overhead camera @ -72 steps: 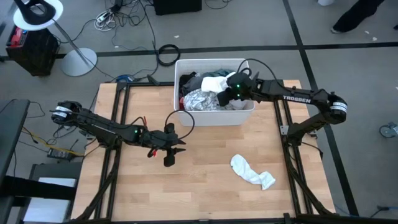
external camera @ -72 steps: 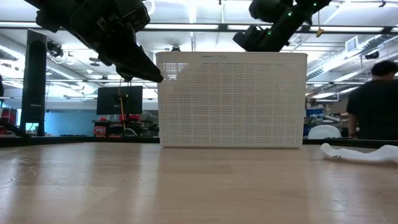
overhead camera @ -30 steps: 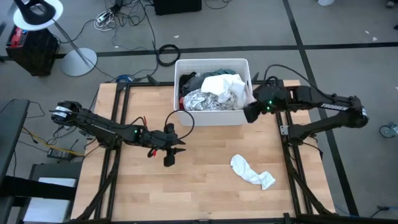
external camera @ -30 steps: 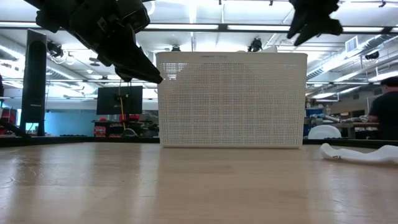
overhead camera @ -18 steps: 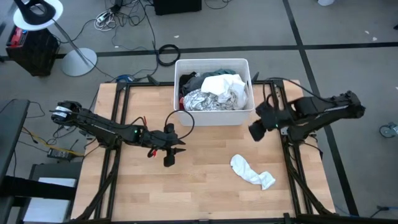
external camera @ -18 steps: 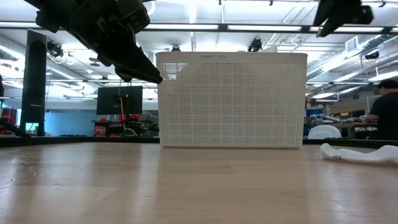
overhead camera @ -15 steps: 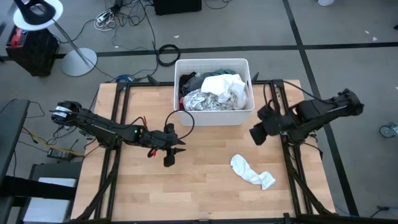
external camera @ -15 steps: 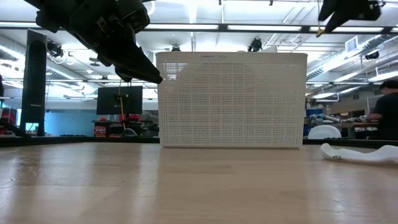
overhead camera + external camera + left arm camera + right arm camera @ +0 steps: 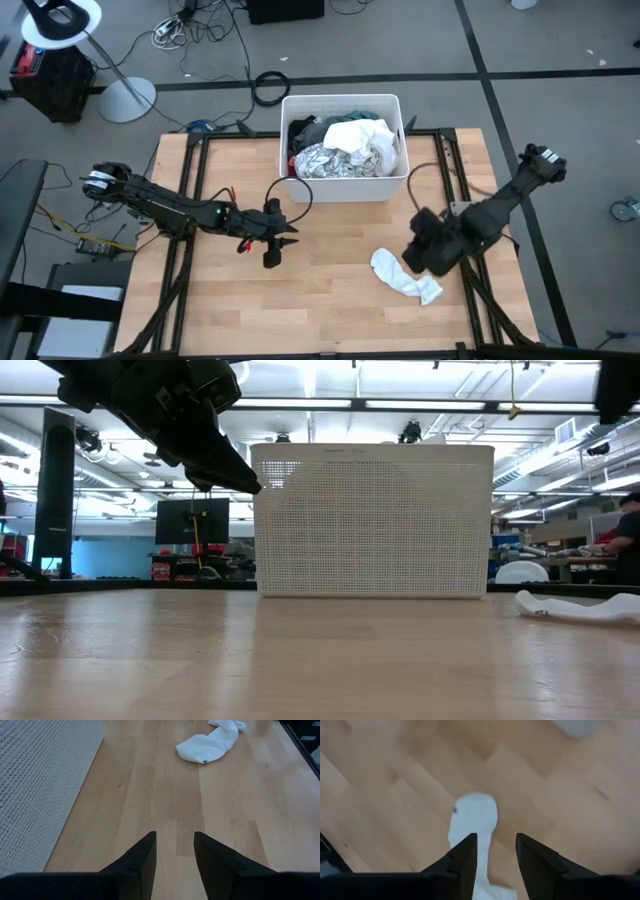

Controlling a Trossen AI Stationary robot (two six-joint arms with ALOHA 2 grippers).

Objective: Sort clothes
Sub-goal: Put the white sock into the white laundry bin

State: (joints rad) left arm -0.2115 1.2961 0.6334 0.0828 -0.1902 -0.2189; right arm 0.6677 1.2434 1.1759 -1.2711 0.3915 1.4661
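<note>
On the bench [image 9: 330, 300], one white sock [image 9: 405, 277] lies at four o'clock; one bin [image 9: 345, 190] of clothes [image 9: 345, 147] stands at twelve. Right gripper [image 9: 418, 258] hovers over the sock, fingers [image 9: 462, 857] released; left gripper [image 9: 272, 250], also released, waits centre-left above bare wood.

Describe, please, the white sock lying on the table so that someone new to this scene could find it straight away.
Start at the white bin at the far edge of the wooden table. Nearer and to its right, a single white sock lies flat on bare wood, under the right tool. Every other garment is piled inside the bin; this one lies alone.
</note>
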